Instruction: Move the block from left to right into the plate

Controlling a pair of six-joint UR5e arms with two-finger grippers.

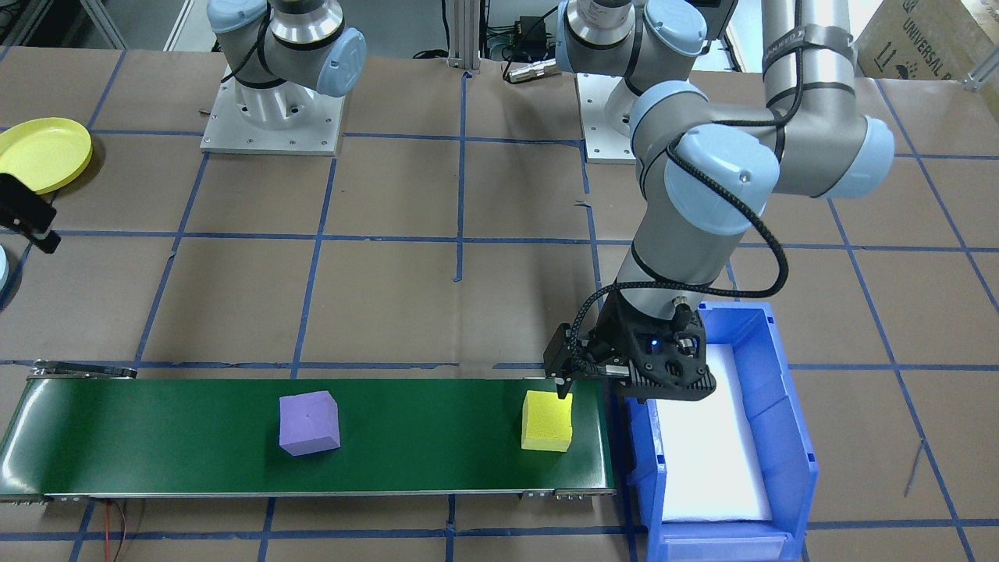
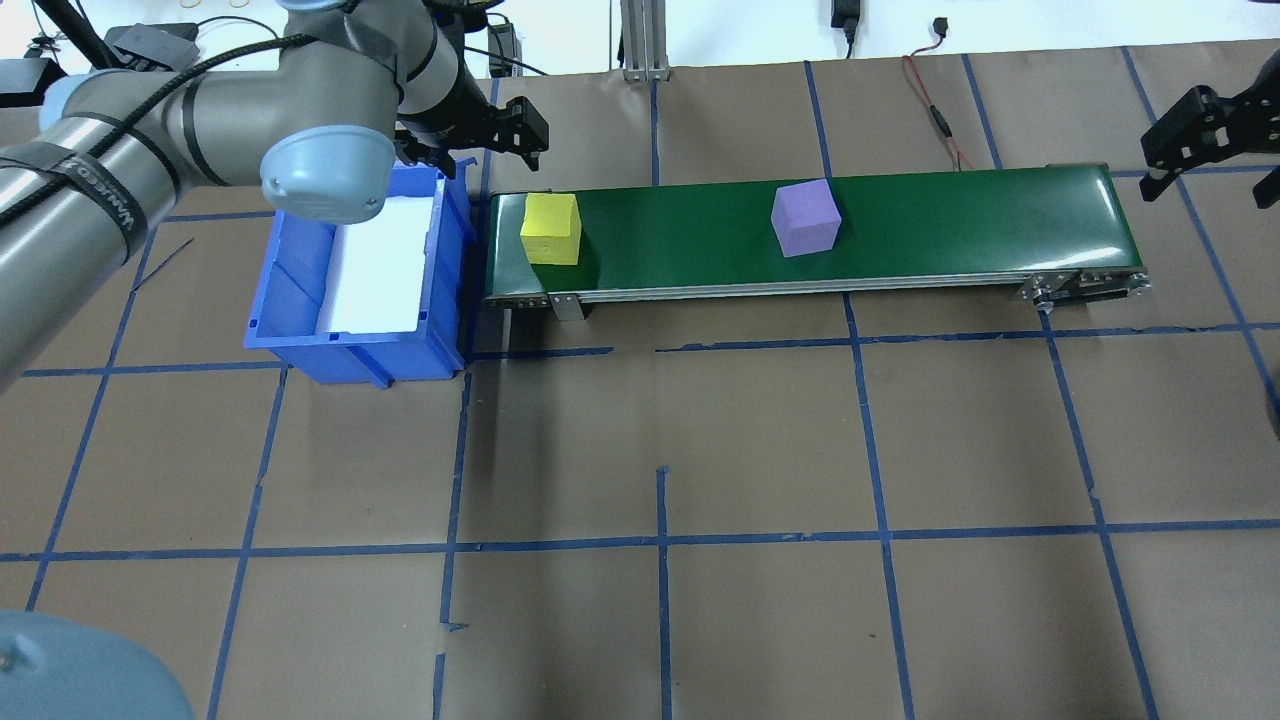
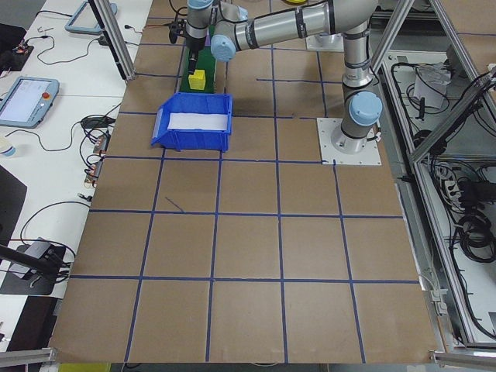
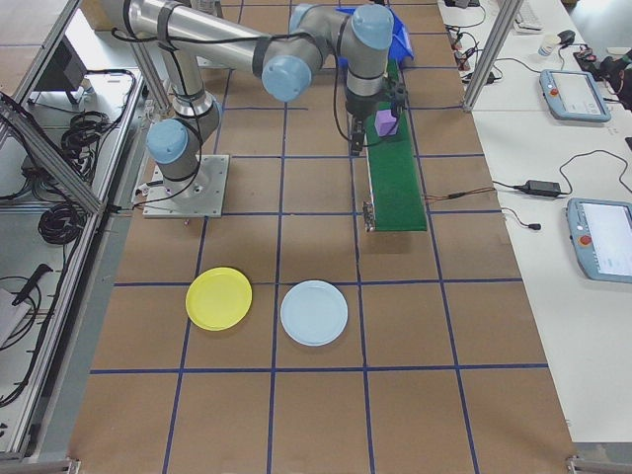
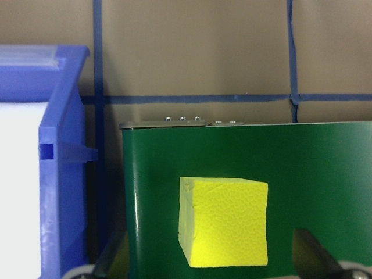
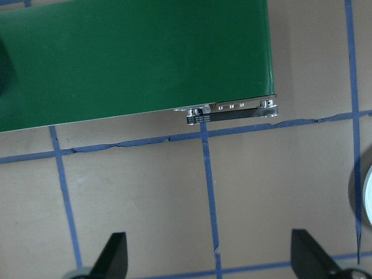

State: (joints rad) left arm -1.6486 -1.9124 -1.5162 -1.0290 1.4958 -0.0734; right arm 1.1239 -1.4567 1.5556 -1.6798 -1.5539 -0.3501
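Left gripper (image 2: 500, 135), fingers spread wide, hovers over the yellow foam cube (image 2: 551, 228) at the left end of the green conveyor belt (image 2: 950, 215) in the overhead view, beside a blue plastic bin (image 2: 300, 290), while the right gripper (image 2: 1195, 140), also open, hangs at upper right.

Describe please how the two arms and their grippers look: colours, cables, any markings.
Both arms are silver-grey tubes with light blue joint caps, on square metal base plates. The left arm carries a black braided cable strapped along it, and its tube bears printed lettering. The left gripper and the right gripper are black, two-fingered; a small blue light glows on the left one's housing.
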